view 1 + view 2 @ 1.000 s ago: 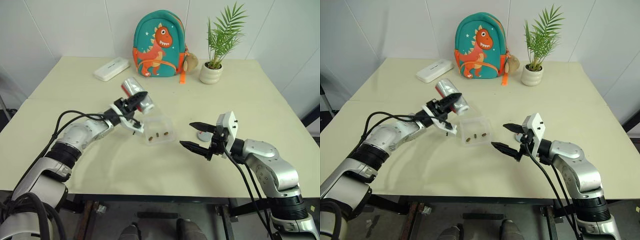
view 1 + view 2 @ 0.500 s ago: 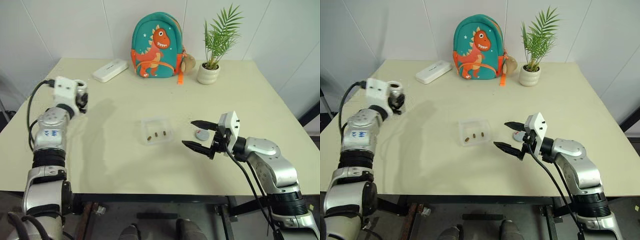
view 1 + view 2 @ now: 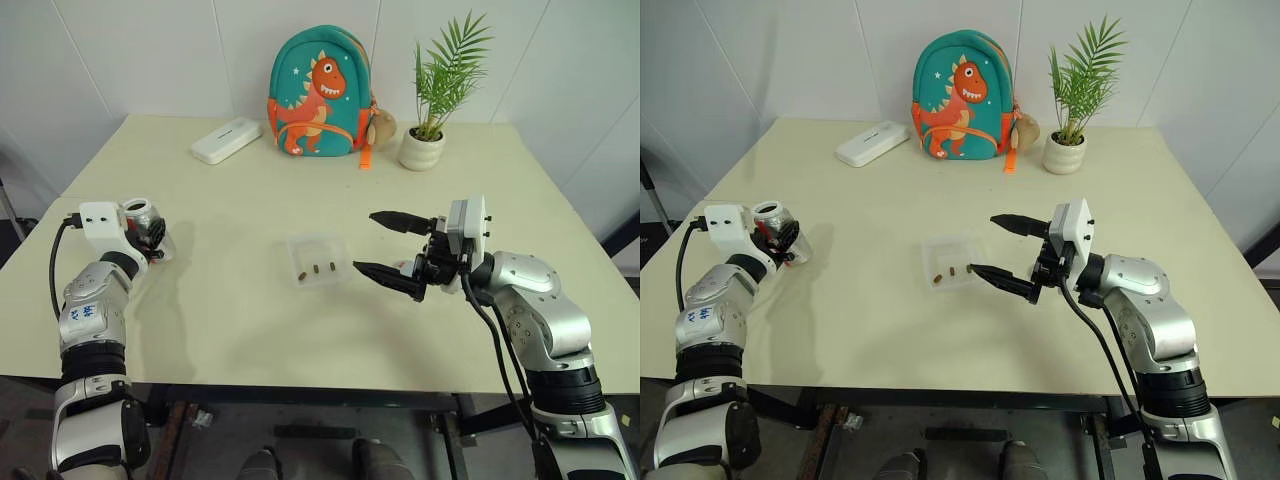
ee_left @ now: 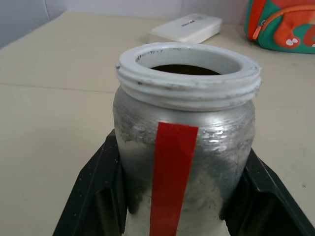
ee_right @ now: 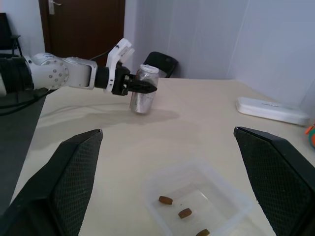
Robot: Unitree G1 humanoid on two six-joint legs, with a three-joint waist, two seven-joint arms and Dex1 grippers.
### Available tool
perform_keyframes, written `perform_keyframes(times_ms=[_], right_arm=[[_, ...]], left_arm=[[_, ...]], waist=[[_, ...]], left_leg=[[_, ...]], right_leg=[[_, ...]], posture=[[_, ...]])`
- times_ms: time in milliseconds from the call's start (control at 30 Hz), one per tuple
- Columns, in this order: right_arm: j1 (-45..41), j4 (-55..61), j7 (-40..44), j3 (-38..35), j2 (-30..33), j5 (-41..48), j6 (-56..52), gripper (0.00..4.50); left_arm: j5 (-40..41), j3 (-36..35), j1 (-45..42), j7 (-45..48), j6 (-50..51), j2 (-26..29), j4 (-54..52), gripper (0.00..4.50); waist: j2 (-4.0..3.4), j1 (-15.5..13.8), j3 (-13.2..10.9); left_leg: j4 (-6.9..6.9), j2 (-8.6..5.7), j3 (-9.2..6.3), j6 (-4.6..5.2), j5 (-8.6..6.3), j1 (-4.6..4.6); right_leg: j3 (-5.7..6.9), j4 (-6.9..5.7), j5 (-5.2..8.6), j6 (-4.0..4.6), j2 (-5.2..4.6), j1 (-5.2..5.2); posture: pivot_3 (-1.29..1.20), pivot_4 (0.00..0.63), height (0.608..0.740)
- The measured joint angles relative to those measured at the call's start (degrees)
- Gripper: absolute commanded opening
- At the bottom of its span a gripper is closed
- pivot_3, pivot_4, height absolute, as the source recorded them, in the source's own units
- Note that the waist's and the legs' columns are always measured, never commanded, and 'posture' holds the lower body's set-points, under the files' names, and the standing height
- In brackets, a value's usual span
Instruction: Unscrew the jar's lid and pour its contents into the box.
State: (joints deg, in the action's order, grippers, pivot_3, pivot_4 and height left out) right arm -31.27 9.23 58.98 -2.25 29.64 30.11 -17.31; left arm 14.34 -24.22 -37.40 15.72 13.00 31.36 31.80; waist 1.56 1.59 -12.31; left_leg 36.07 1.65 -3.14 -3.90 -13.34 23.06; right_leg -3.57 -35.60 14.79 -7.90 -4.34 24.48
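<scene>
Swung from over the box [image 3: 318, 259] to the surface's left edge: left gripper [image 3: 152, 232] clamping upright emptied jar [image 3: 143, 222]; pellets [image 3: 314, 268] delivered; right gripper [image 3: 392, 246] wide, empty

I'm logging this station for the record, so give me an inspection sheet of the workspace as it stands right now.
Surface: pale yellow table, bare at the front.
Job's things: open silver jar with red stripe, upright, lid off; three brown pellets in the clear plastic tray.
Clutter: flat white case, teal dinosaur backpack, potted palm along the far edge.
Grippers: left gripper shut on the jar; right gripper open, empty, beside the tray.
Cables: black cables along both arms.
Surroundings: white walls; dark door.
</scene>
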Motion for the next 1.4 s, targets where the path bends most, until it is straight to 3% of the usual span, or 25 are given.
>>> perform_keyframes(times_ms=[267, 600, 800, 900, 967, 1033, 1267, 1400], right_arm=[[0.3, -0.5, 0.3, 0.3, 0.0, -0.7, -0.1, 4.50], [2.4, -0.2, 0.2, 1.0, 0.3, -0.5, -0.3, 4.50], [2.6, -0.4, 1.2, 1.0, 1.2, -0.3, -0.2, 4.50], [2.6, -0.9, 2.4, 0.7, 2.1, -0.3, -0.2, 4.50], [2.6, -1.6, 3.0, 0.7, 2.4, -0.3, -0.1, 4.50], [2.5, -2.7, 3.9, 0.7, 2.9, -0.3, 0.1, 4.50], [2.5, -6.1, 4.1, -2.0, 5.2, -0.5, 1.9, 4.50], [3.3, -6.6, 4.1, -3.5, 7.9, -0.6, 2.0, 4.50]], left_arm=[[0.0, 1.4, 2.9, 3.0, -2.5, 0.0, -1.2, 4.47], [-1.4, 2.2, 15.9, 3.7, -0.6, 3.4, -13.5, 4.49], [-3.8, 1.4, 23.9, 3.8, -6.4, 6.7, -15.3, 4.49], [-5.2, 1.4, 29.5, 7.7, -9.8, 10.7, -18.7, 4.49], [-4.5, 1.4, 31.9, 11.5, -10.8, 12.1, -22.5, 4.49], [-3.6, 1.4, 33.3, 14.6, -12.3, 12.9, -25.8, 4.49], [6.0, 4.5, 31.2, 31.1, -12.3, 16.9, -37.9, 4.49], [9.1, 7.6, 28.1, 37.2, -10.4, 17.1, -38.8, 4.49]], waist=[[0.00, 0.1, 0.0], [0.00, 0.3, 0.0], [0.01, 0.2, 0.0], [0.01, 0.2, 0.0], [0.01, 0.2, 0.0], [0.01, -0.1, 0.0], [0.01, 0.1, 0.0], [-0.01, 0.4, 0.0]], left_leg=[[-0.02, 0.00, 0.01, 0.00, 0.00, -0.02], [-0.07, 0.04, 0.03, 0.00, -0.01, -0.03], [-0.06, 0.08, 0.11, 0.01, 0.01, -0.04], [-0.15, 0.14, 0.19, 0.00, 0.01, -0.05], [-0.17, 0.16, 0.22, 0.00, 0.00, -0.05], [-0.17, 0.16, 0.22, 0.00, 0.00, -0.03], [-0.24, 0.15, 0.35, 0.01, 0.00, -0.01], [-0.34, 0.20, 0.37, 0.07, 0.02, -0.08]], right_leg=[[0.00, 0.01, -0.01, 0.02, 0.00, 0.01], [0.00, 0.05, 0.00, 0.06, 0.00, 0.02], [0.01, 0.21, -0.06, 0.19, 0.00, 0.00], [0.01, 0.35, 0.00, 0.34, -0.01, 0.01], [0.00, 0.42, 0.44, 1.16, -0.02, 0.01], [0.01, 0.49, 0.44, 1.16, -0.05, -0.02], [-0.04, 0.62, 0.41, 1.14, -0.07, -0.02], [-0.08, 0.60, 0.41, 1.14, 0.01, 0.01]], posture=[[0.00, 0.150, 0.740], [0.00, 0.150, 0.740], [0.00, 0.150, 0.740], [0.00, 0.150, 0.740], [0.00, 0.150, 0.740], [0.00, 0.150, 0.740], [0.00, 0.150, 0.740], [0.00, 0.150, 0.740]])
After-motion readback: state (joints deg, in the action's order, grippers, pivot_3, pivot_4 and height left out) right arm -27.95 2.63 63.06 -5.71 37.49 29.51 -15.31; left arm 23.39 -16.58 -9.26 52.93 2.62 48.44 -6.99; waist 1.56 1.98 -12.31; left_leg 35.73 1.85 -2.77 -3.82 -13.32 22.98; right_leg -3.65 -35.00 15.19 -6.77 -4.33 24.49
